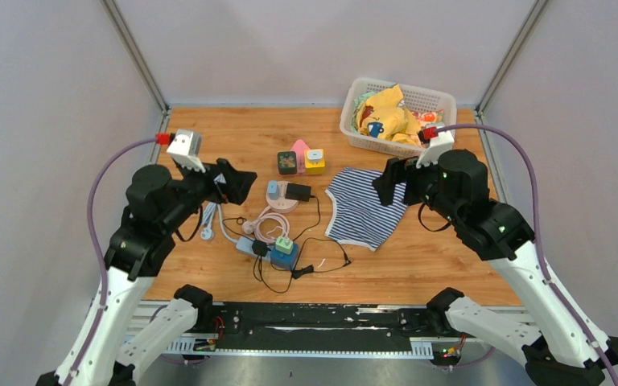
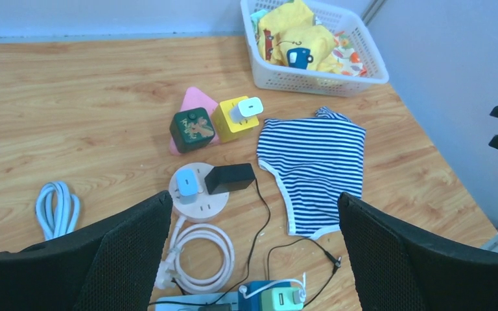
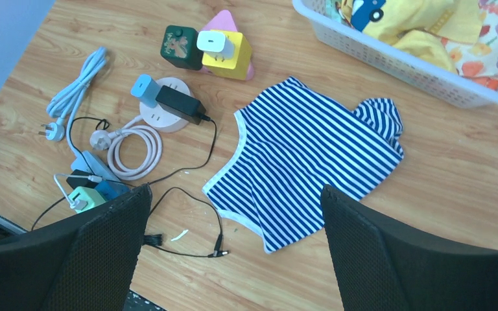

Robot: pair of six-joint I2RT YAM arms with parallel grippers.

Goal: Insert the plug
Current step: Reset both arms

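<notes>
Wooden table (image 2: 71, 97) bears black plug (image 2: 230, 178) beyond spread left pincer (image 2: 254, 196).

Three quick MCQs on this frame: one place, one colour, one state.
1. The black adapter sits: A) on the round socket B) in the basket C) on the striped shirt
2. The cube carrying the white charger is: A) green B) yellow C) pink
3. The left gripper is: A) shut on a cable B) open, empty C) shut on the adapter
A: it lies across the socket's top. B: the charger stands on the yellow cube. B: fingers wide apart, nothing between.
</notes>
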